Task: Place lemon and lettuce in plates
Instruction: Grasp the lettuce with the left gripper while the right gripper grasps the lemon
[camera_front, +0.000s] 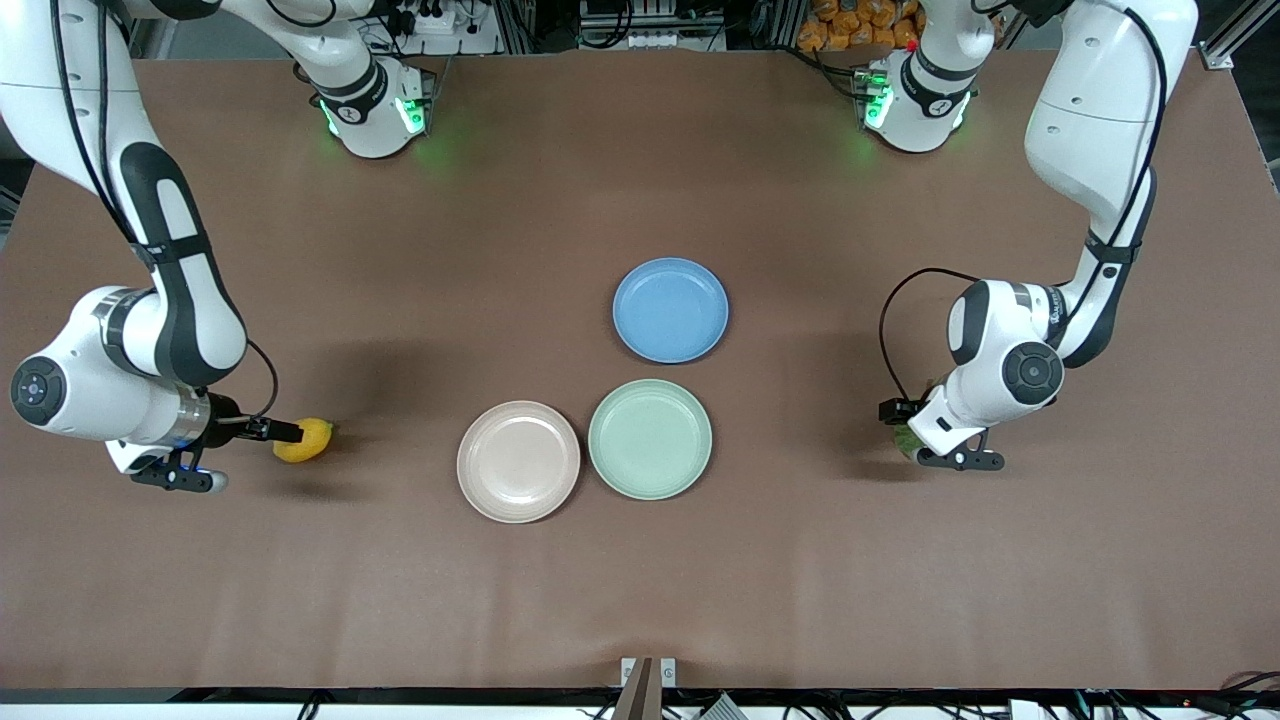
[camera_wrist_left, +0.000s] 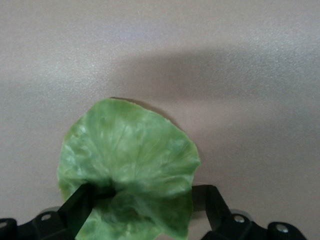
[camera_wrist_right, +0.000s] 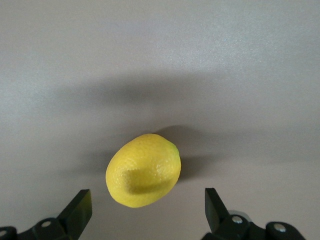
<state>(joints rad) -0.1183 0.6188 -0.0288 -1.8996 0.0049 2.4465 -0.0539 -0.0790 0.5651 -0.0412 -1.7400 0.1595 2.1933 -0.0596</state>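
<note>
Yellow lemon (camera_wrist_right: 143, 170) just ahead of wide-open right gripper (camera_wrist_right: 145, 212); lettuce (camera_wrist_left: 130, 165) between open left gripper (camera_wrist_left: 145, 210) fingers.

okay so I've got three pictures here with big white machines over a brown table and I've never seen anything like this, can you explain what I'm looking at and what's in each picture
These are two robot arms at a table, each ending in a two-finger gripper. The wide picture looks down from a high camera that faces them. The two close-ups come from cameras on the arms' wrists.

In the middle lie three bare plates: a blue plate, and nearer the camera a beige-pink plate beside a mint green plate.

The right gripper is low over a yellow lemon at its end of the table, fingers open either side, not gripping. The left gripper is down at a green lettuce leaf at its end, fingers open around it. Nothing is lifted.
</note>
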